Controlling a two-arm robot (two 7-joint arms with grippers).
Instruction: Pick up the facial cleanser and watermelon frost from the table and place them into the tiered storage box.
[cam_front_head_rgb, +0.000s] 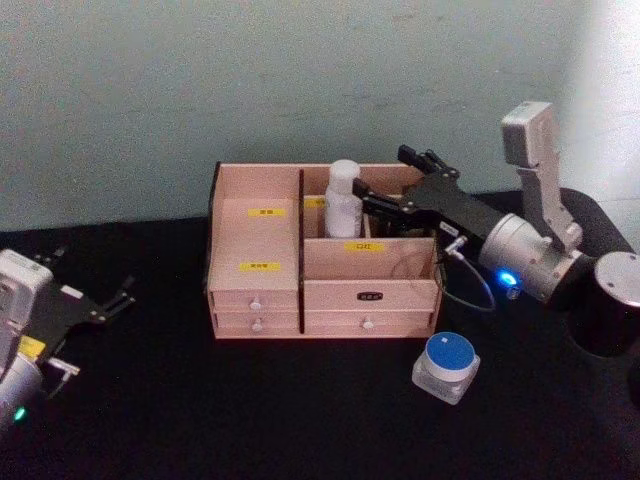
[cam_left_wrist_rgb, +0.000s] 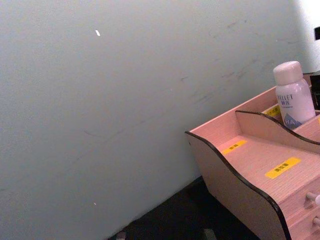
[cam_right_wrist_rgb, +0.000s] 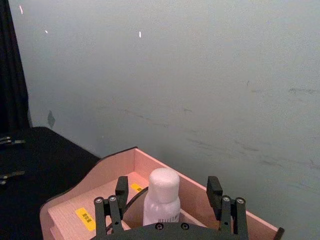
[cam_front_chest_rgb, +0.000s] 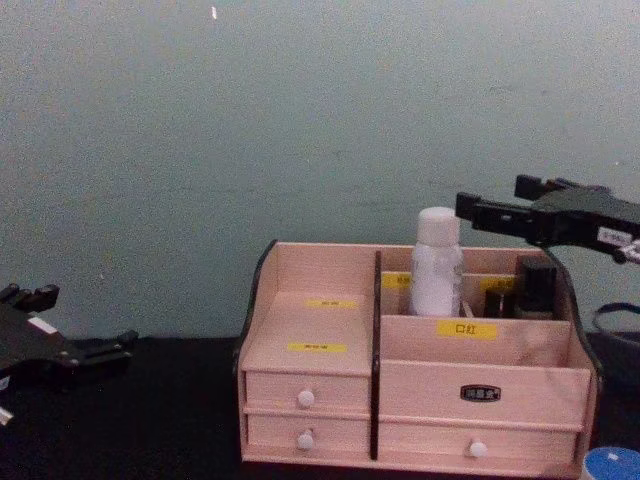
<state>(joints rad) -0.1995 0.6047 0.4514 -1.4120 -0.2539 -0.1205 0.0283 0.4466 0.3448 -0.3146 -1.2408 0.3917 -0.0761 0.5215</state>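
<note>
Head view, my stock-take.

Item 1: the facial cleanser (cam_front_head_rgb: 343, 200), upright in a rear compartment of the tiered storage box (cam_front_head_rgb: 255, 240), just right of its dark centre divider.

Item 2: the watermelon frost (cam_front_head_rgb: 447, 365), upright on the black table (cam_front_head_rgb: 250, 420), near the box's front right corner but apart from it.

Item 3: the right gripper (cam_front_head_rgb: 382, 172), over the box's rear right part, about level with the cleanser's cap. On my right wrist feed its 2 fingers stand apart, 1 on either side of the bottle, neither touching.

Item 4: the left gripper (cam_front_head_rgb: 94, 268), low at the table's left, well apart from the box, fingers spread, holding nothing.

Item 5: small dark bottles (cam_front_chest_rgb: 537, 285), rear tier, right of the cleanser.
</note>
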